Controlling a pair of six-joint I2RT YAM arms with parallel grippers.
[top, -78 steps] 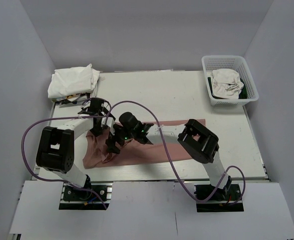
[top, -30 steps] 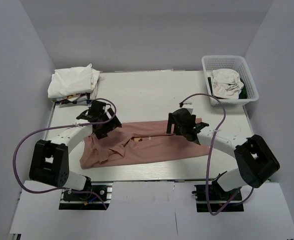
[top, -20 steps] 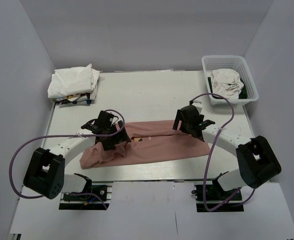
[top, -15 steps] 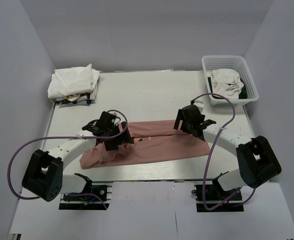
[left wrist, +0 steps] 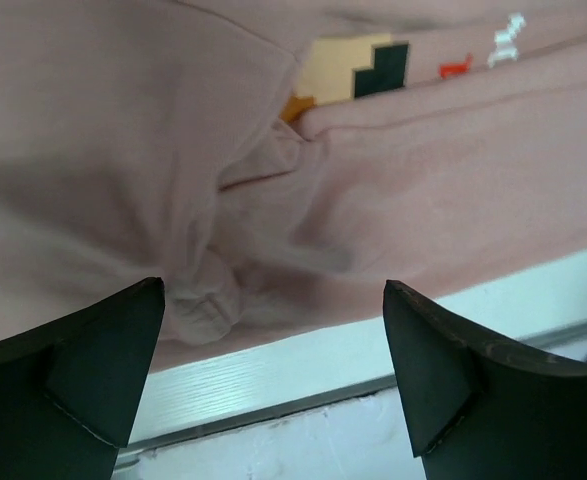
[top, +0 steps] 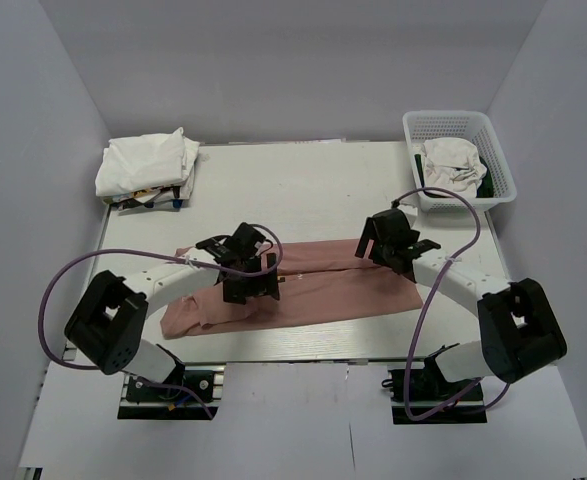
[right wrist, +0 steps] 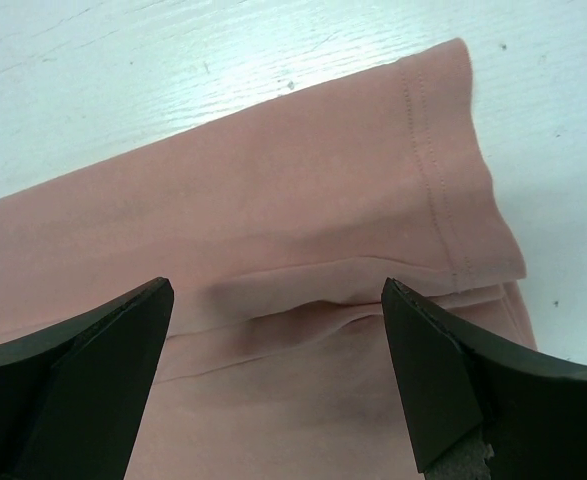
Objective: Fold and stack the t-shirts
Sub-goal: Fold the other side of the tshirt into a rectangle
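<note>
Left fingers [left wrist: 73, 370] spread, shifted along pink t-shirt [left wrist: 423, 200]

Dusty-pink cloth t-shirt [top: 323, 295] across near half of white counter [top: 303, 190]; stacked white cloth tees [top: 145, 165] far left; white plastic mesh basket [top: 443, 122] far right, holding crumpled white tee [top: 451, 165].

From high behind the near edge, looked steeply down on the whole tabletop [top: 313, 190], far off. From the left wrist, peered close past the left claw [left wrist: 271, 288] onto the pink t-shirt [left wrist: 423, 180], at its print and bunched folds. From the right wrist, past the right claw [right wrist: 276, 285], sat equally close over its hemmed end. Shared across all three: that shirt.
</note>
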